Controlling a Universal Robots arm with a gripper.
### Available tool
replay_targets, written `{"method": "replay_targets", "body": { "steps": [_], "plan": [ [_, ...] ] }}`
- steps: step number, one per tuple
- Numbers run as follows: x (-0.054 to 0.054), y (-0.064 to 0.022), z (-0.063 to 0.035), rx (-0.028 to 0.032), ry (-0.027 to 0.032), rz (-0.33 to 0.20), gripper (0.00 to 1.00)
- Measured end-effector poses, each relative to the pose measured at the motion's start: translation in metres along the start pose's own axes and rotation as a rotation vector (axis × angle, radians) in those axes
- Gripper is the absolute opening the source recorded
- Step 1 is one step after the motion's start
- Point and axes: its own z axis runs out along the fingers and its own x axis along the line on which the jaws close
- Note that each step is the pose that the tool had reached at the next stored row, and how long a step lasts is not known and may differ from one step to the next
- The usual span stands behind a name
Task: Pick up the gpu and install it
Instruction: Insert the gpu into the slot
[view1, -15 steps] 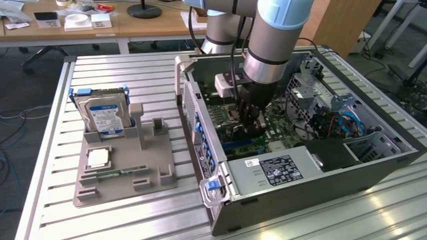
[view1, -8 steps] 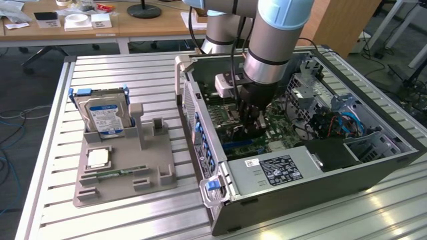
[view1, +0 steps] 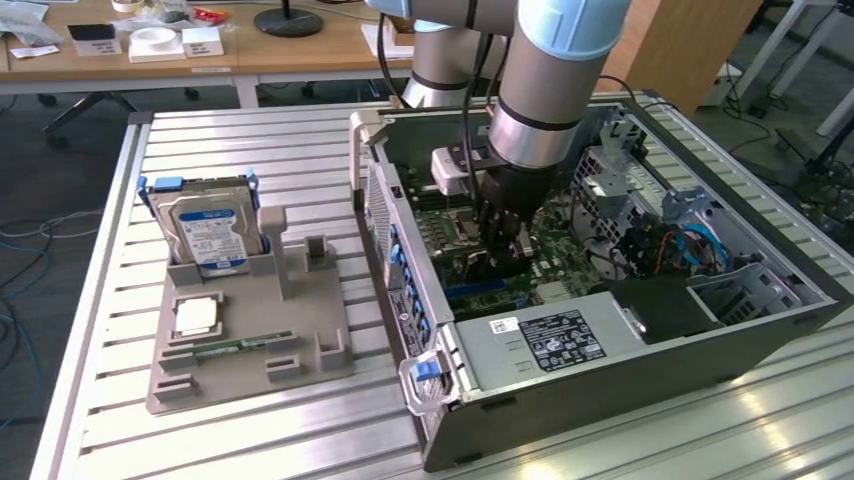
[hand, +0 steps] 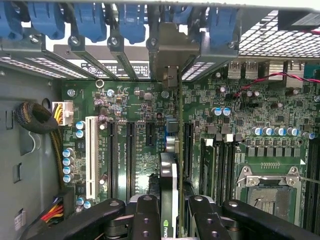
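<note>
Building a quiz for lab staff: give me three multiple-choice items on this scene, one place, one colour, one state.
1. Where is the blue-labelled silver hard drive? A inside the computer case; B upright in the grey plastic holder; C on the wooden desk.
2. What colour are the plastic slot clips? A red; B yellow; C blue.
3. The green gpu card with black cooler is: A clamped in the black gripper; B on the table; C in the holder.
B, it stands there; C, all blue; A, fingers pinch it.
</note>
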Motion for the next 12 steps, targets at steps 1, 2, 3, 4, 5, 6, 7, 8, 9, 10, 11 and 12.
{"method": "replay_targets", "body": {
  "steps": [1, 2, 3, 4, 5, 6, 7, 8, 9, 10, 11, 12],
  "plan": [
    [0.0, 0.0, 0.0, 0.0, -0.0001, 0.0, 0.27],
    [0.0002, -0.0002, 0.0, 0.0, -0.0001, 0.0, 0.27],
    [0.0006, -0.0005, 0.0001, 0.0, -0.0002, 0.0, 0.27],
    [0.0009, -0.0006, 0.0, 0.0, -0.0001, 0.0, 0.27],
    [0.001, -0.0007, 0.0, 0.0, -0.0001, 0.0, 0.27],
    [0.0013, -0.0008, 0.0, 0.0001, -0.0001, 0.0, 0.27],
    [0.0017, -0.0009, -0.0001, -0.0002, 0.0003, 0.0, 0.27],
    [0.0018, -0.0009, -0.0001, -0.0001, 0.0, 0.0, 0.27],
    [0.0018, -0.0009, 0.0, 0.0, 0.0, 0.0, 0.27],
    [0.0018, -0.0009, 0.0, 0.0, 0.0, 0.0, 0.27],
    [0.0018, -0.001, 0.0001, 0.0, -0.0001, 0.0, 0.27],
    [0.0019, -0.001, 0.0003, 0.0, 0.0, 0.0, 0.27]
  ]
}}
